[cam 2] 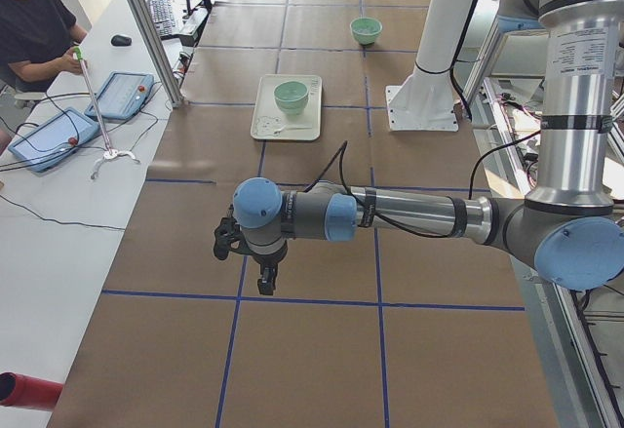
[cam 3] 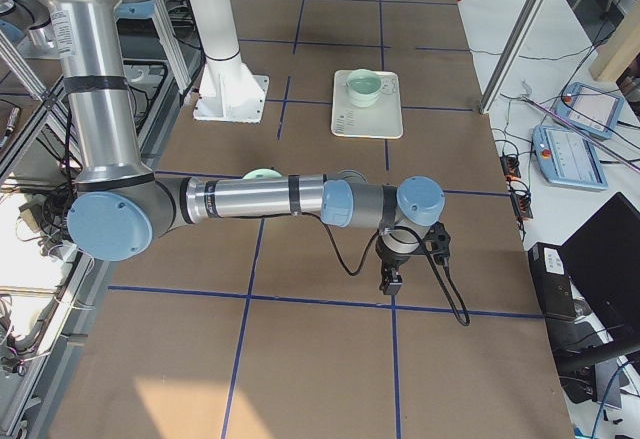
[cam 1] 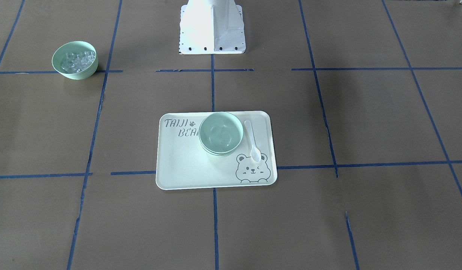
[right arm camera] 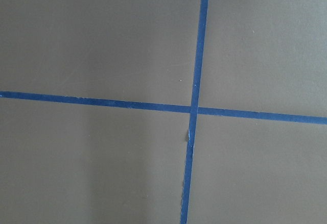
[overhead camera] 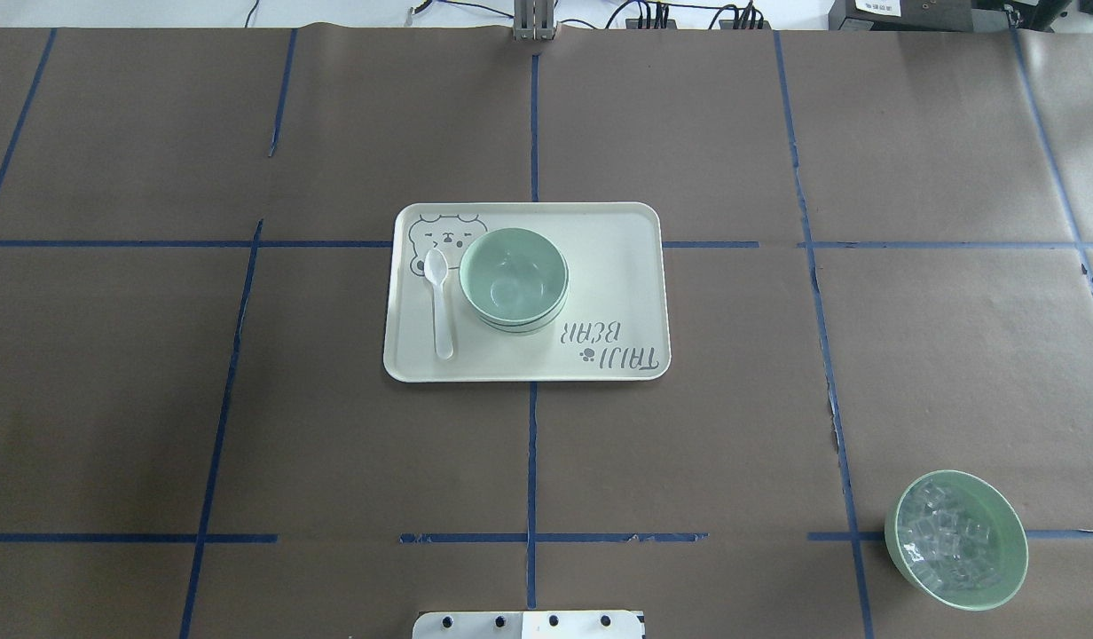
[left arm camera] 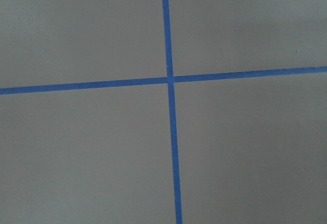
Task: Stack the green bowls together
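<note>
The green bowls [cam 1: 220,133] sit nested in one stack on the bear-print tray [cam 1: 186,165], with their rims showing one under another. The stack also shows in the overhead view [overhead camera: 514,280] and, small, in both side views [cam 2: 291,96] [cam 3: 364,86]. My left gripper [cam 2: 265,280] hangs over bare table far from the tray, and I cannot tell if it is open or shut. My right gripper [cam 3: 388,281] hangs over bare table at the other end, and I cannot tell its state either. Both wrist views show only brown paper and blue tape.
A white plastic spoon [overhead camera: 438,302] lies on the tray beside the stack. A like green bowl with clear cubes [overhead camera: 956,540] stands apart near the robot's right. The robot's white base [cam 1: 212,28] is at the table edge. An operator [cam 2: 34,28] sits at a side desk.
</note>
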